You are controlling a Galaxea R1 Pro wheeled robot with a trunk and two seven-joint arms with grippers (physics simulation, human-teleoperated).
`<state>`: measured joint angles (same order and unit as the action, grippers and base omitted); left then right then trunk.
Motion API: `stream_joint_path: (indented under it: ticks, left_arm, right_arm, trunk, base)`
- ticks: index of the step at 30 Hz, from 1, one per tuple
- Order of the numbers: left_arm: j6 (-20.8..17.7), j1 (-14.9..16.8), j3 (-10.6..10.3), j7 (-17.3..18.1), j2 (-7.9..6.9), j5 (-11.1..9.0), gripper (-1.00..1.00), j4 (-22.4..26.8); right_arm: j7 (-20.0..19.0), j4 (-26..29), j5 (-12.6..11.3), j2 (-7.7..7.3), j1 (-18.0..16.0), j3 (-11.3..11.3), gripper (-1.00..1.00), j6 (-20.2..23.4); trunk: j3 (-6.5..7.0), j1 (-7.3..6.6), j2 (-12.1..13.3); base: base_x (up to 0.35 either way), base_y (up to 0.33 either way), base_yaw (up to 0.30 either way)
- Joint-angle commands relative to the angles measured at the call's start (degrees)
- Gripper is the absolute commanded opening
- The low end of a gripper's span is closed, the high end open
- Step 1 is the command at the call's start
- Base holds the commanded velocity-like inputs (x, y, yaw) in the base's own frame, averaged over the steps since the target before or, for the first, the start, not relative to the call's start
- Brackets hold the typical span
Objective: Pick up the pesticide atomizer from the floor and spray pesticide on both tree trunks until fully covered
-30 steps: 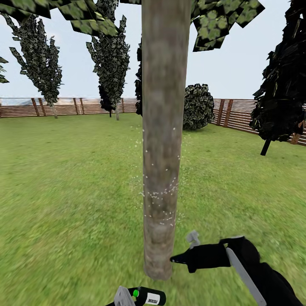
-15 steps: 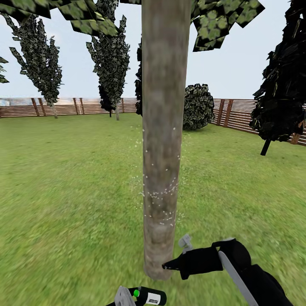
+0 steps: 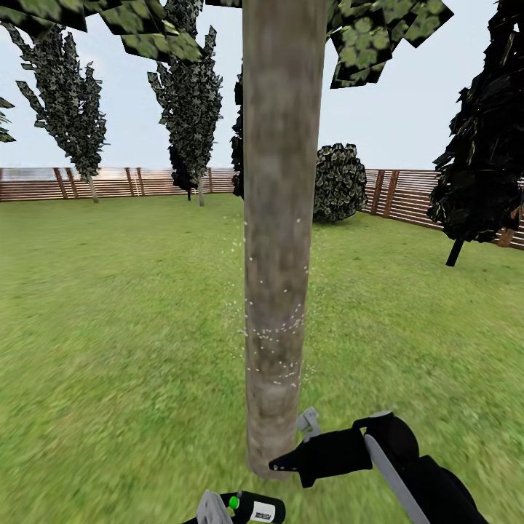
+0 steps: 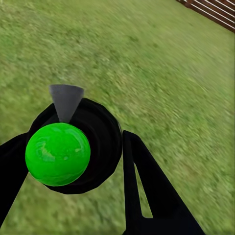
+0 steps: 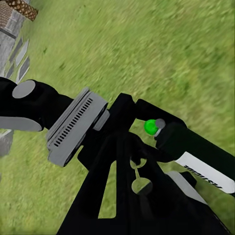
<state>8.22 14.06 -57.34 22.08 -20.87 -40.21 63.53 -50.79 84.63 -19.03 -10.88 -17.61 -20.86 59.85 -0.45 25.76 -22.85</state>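
White pesticide (image 3: 273, 342) dots only the mid-height of the tree trunk (image 3: 280, 218) at twelve o'clock, its base and top apparently bare and a second tree unsprayed, while the left gripper (image 3: 331, 455), clamped on the pesticide atomizer (image 3: 320, 455) at six o'clock, aims low; the right gripper's (image 4: 73, 161) fingers are together, with open lawn (image 3: 109, 327) around.

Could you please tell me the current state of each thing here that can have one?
pesticide atomizer: off the grass, held in the left gripper.
left gripper: shut on the pesticide atomizer.
right gripper: fingers together, apparently empty, tip near the trunk's base.
tree trunk: upright, dotted with pesticide around its lower middle; no specks visible higher up or at the base.
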Motion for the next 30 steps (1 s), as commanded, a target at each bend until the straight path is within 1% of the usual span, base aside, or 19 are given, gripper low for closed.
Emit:
stream_joint_path:
  ticks: [1, 5, 10, 12, 19, 20, 22, 23, 25, 28, 30]
  left_arm:
    - [0.2, 0.1, -0.2, 0.1, -0.04, -0.5, -1.0, 0.0]
    - [0.2, 0.1, -0.2, 0.1, -0.04, -0.5, -1.0, 0.0]
    - [0.2, 0.1, -0.2, 0.1, -0.04, -0.5, -1.0, 0.1]
    - [0.2, 0.1, -0.2, 0.1, -0.04, -0.5, -1.0, 0.1]
    - [0.2, 0.1, -0.5, 0.0, -0.04, -0.4, -1.0, 0.2]
    - [0.2, 0.1, -0.7, 0.0, -0.04, 0.5, -1.0, 0.2]
    - [0.2, 0.0, -1.0, -0.2, 0.0, 2.7, -1.0, 0.2]
    - [0.2, 0.0, -1.1, -0.3, 0.01, 3.4, -1.0, 0.3]
    - [0.2, 0.0, -1.1, -0.4, 0.03, 4.1, -1.0, 0.3]
    - [0.2, 0.0, -1.2, -0.4, -0.02, 4.5, -1.0, 0.3]
    - [0.2, 0.0, -1.2, -0.5, -0.05, 4.6, -1.0, 0.4]
  right_arm:
    - [-0.2, -0.1, 0.1, -0.03, 0.0, 0.0, -1.0, 0.1]
    - [-0.2, -0.9, 0.1, 0.21, 0.0, -0.2, -1.0, 0.1]
    - [0.2, -2.5, 0.6, 1.88, 0.0, -0.3, -1.0, 0.1]
    - [0.2, -3.3, 0.7, 2.26, 0.0, -0.3, -1.0, 0.1]
    - [0.3, -3.7, 0.8, 2.5, 0.0, -0.3, -1.0, 0.1]
    - [0.3, -3.8, 0.8, 2.51, 0.0, -0.3, -1.0, 0.1]
    - [0.3, -3.8, 0.8, 2.52, 0.0, -0.3, -1.0, 0.1]
    - [0.3, -3.8, 0.8, 2.55, 0.0, -0.3, -1.0, 0.1]
    - [0.3, -4.0, 0.8, 2.78, 0.0, -0.3, -1.0, 0.1]
    - [0.4, -4.7, 0.8, 3.01, 0.0, -0.4, -1.0, 0.1]
    - [0.4, -5.7, 0.8, 3.15, 0.0, -1.3, -1.0, 0.1]
  trunk:
    - [-0.05, 0.03, -0.1]
    - [-0.05, 0.03, -0.1]
    - [-0.05, 0.03, -0.1]
    - [-0.05, 0.03, -0.1]
    - [-0.05, 0.03, -0.1]
    - [-0.05, 0.03, -0.1]
    - [-0.05, 0.03, -0.1]
    - [-0.05, 0.03, -0.1]
    - [-0.05, 0.03, -0.1]
    - [-0.05, 0.03, -0.1]
    - [-0.05, 0.03, -0.1]
  base:
    - [0.0, 0.0, 0.0]
    - [0.0, 0.0, 0.0]
    - [0.0, 0.0, 0.0]
    - [0.0, 0.0, 0.0]
    - [0.0, 0.0, 0.0]
    - [0.0, 0.0, 0.0]
    - [0.0, 0.0, 0.0]
    - [0.0, 0.0, 0.0]
    - [0.0, 0.0, 0.0]
    - [0.0, 0.0, 0.0]
    - [0.0, 0.0, 0.0]
